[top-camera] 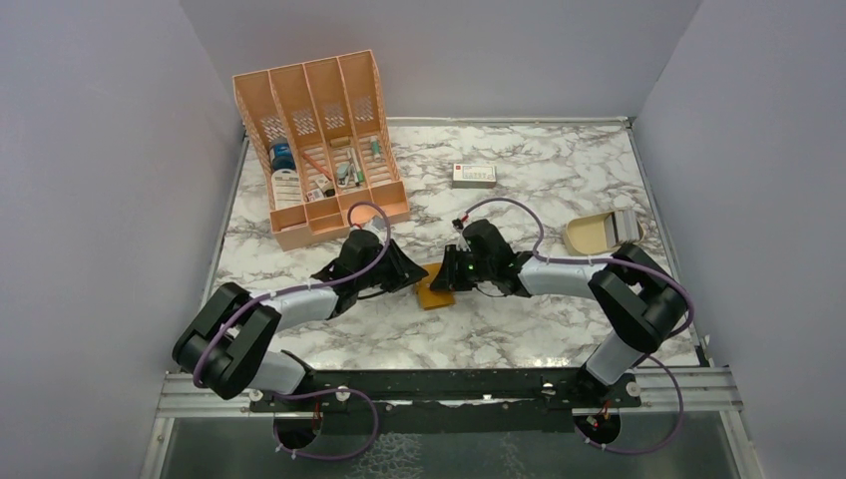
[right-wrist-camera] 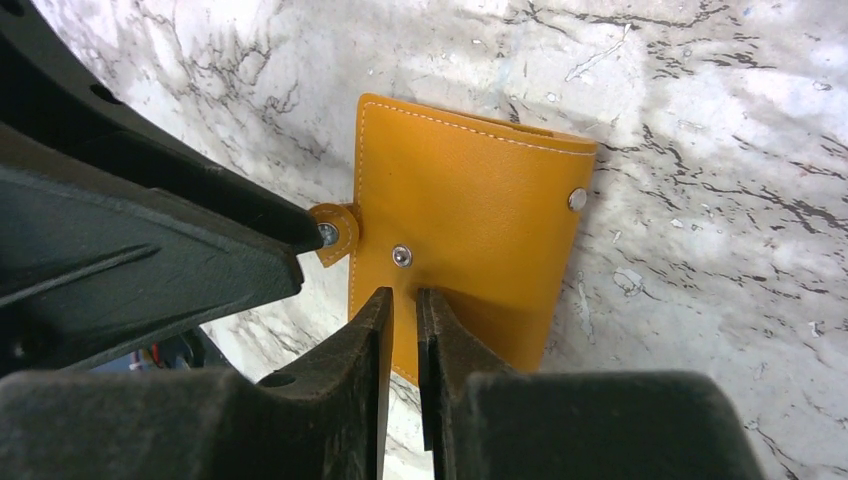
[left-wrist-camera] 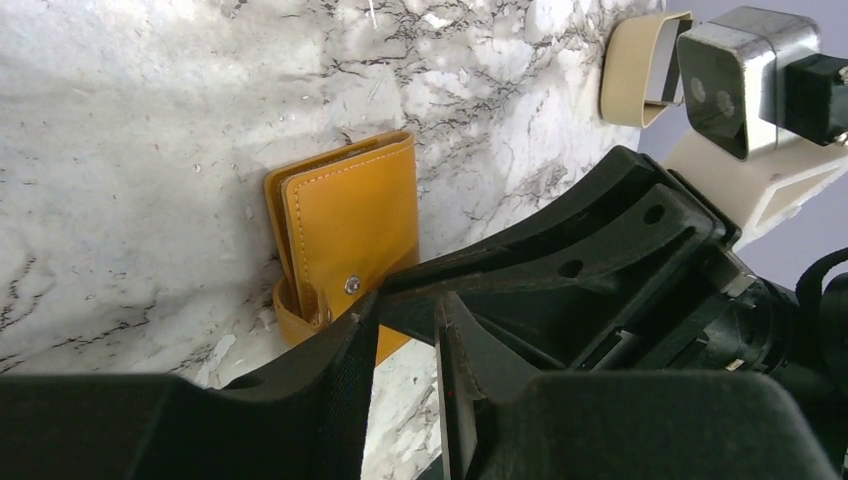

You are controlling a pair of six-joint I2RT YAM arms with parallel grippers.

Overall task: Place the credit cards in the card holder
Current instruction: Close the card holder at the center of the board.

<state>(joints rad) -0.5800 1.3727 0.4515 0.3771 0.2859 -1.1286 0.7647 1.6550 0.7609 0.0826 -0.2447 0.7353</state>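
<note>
The card holder lies flat on the marble tabletop, near the middle, right where the two arms meet. It is folded, with its mustard cover facing up. A small strap tab with a snap sticks out unfastened past the cover's edge, on the left claw's side, just beside a stud on the cover.

The left claw comes in from the left with its fingers apart. One fingertip touches the loose tab.

The right claw comes in from the right and sits over the cover's edge next to the stud. Its fingers are drawn nearly together, leaving only a thin slit. I cannot tell whether that slit pinches the cover or just rests above it.

At the far left stands a large orange desk organiser with small items in its compartments. A white box with a red mark lies far of centre, well apart from the claws. A tan dish sits at the right edge.
</note>
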